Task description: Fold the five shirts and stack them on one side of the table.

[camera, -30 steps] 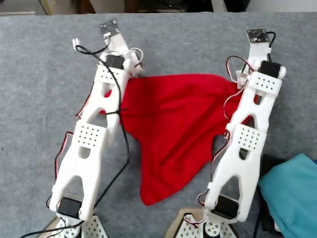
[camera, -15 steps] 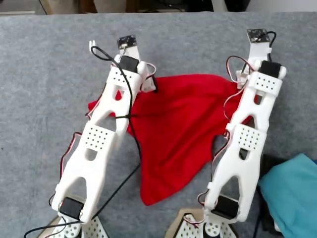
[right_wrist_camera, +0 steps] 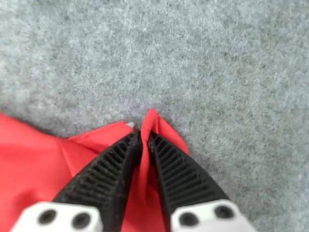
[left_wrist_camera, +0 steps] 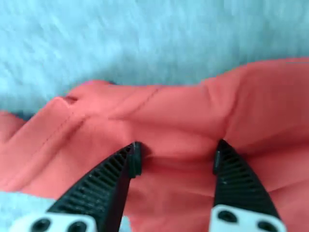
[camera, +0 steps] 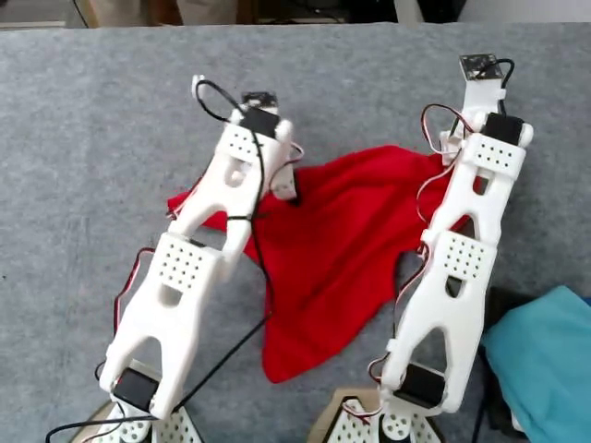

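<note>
Red shirt (camera: 342,240) lies crumpled across the middle of the grey table (camera: 92,138), spread between your two arms, with one narrow end trailing toward the near edge between the arm bases.

Your right gripper (right_wrist_camera: 145,137) sits at the shirt's far right corner. Its jaws are closed tight on a small peak of red cloth that stands up between the ribbed black fingers (right_wrist_camera: 113,166). Bare table surface lies just past the pinch.

Your left gripper (left_wrist_camera: 176,154) is over the far left part of the shirt. Its jaws stand apart, with a fold of red fabric bunched between the two tips. A stitched hem runs across the cloth beyond them, and the table starts just past the shirt's edge.

Seen from the high view, your left arm (camera: 185,277) leans inward over the shirt's left edge and covers part of it, while a strip of red peeks out on the arm's outer side. Your right arm (camera: 462,249) stretches along the shirt's right edge.

A teal cloth (camera: 545,360) sits bunched at the near right corner of the table, beside the right arm's base and apart from the red shirt.
</note>
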Robot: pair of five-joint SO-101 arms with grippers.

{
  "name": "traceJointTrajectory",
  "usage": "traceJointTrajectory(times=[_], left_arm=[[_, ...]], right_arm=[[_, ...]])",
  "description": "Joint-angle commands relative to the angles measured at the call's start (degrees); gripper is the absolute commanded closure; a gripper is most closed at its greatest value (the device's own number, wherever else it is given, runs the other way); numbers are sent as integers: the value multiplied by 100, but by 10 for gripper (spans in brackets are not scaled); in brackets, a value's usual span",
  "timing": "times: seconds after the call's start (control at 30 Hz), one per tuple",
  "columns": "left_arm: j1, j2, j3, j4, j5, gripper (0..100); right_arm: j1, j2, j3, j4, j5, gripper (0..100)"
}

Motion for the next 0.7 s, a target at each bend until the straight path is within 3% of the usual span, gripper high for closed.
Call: traceJointTrajectory(times=[0.0,0.43,0.67], left_arm=[[229,-330,1213,167,-53,751],[220,-2097,4273,132,-633,850],[-475,-2870,3525,132,-1152,850]], right_arm=[[-84,-57,-251,-105,-18,994],[-84,-57,-251,-105,-18,994],[-75,-57,-251,-105,-18,994]])
